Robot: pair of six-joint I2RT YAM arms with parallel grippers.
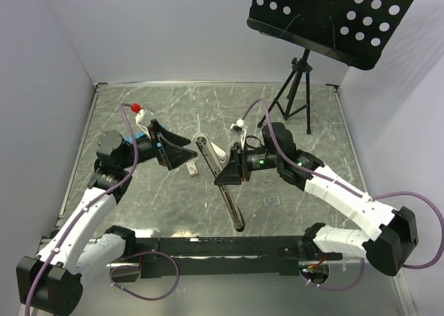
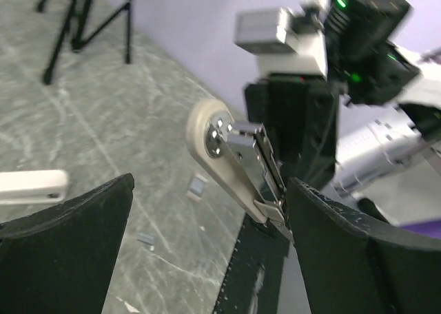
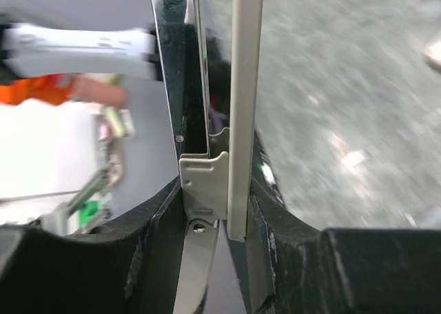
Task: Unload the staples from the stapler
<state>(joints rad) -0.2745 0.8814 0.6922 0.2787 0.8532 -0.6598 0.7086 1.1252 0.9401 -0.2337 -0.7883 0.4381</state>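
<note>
1. The left gripper (image 2: 210, 186) frames the bottom edge. Its two black fingers (image 2: 65, 252) rise at 7 and 5 o'clock, set wide apart.
2. At centre, the stapler (image 2: 231, 176) tilts, its rounded white end toward 10 o'clock and its silvery metal channel bared.
3. Toward 2 o'clock, the right gripper (image 2: 293, 131) stands dark against the stapler's far side.
4. On the grey marbled table (image 2: 103, 121), two small grey pieces (image 2: 198, 185) lie toward 8 o'clock. Black tripod legs (image 2: 89, 25) stand at 11 o'clock.

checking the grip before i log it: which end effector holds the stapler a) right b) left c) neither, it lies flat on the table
a: the right end effector is clamped on the stapler, while the left end effector stands open and empty.
</note>
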